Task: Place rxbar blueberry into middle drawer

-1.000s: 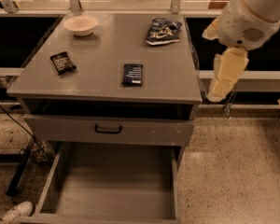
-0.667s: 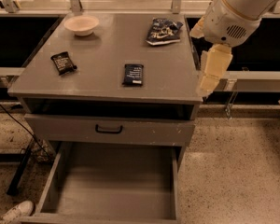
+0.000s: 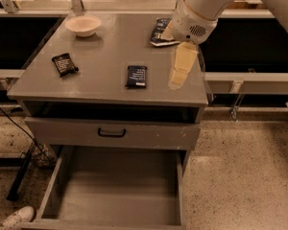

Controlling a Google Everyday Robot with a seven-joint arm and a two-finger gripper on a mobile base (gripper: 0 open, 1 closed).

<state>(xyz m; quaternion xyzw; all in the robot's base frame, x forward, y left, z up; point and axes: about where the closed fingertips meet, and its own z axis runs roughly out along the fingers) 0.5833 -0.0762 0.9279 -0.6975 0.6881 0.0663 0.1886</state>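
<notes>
The end effector (image 3: 182,71) hangs at the 3 o'clock edge of the table (image 3: 103,44); its wrist covers part of the snack bag (image 3: 158,32). The front of the middle drawer (image 3: 110,195) is cut off below.

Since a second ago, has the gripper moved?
Yes. The gripper has swung left: it was beyond the right edge of the cabinet top and now hangs over that top, closer to the rxbar.

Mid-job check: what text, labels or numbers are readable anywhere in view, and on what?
Nothing legible.
rxbar blueberry: white print lines, too blurred to read.
black bar: white print, unreadable.
snack bag: print blurred.
hand, above the tabletop right of the rxbar: no markings seen.
</notes>
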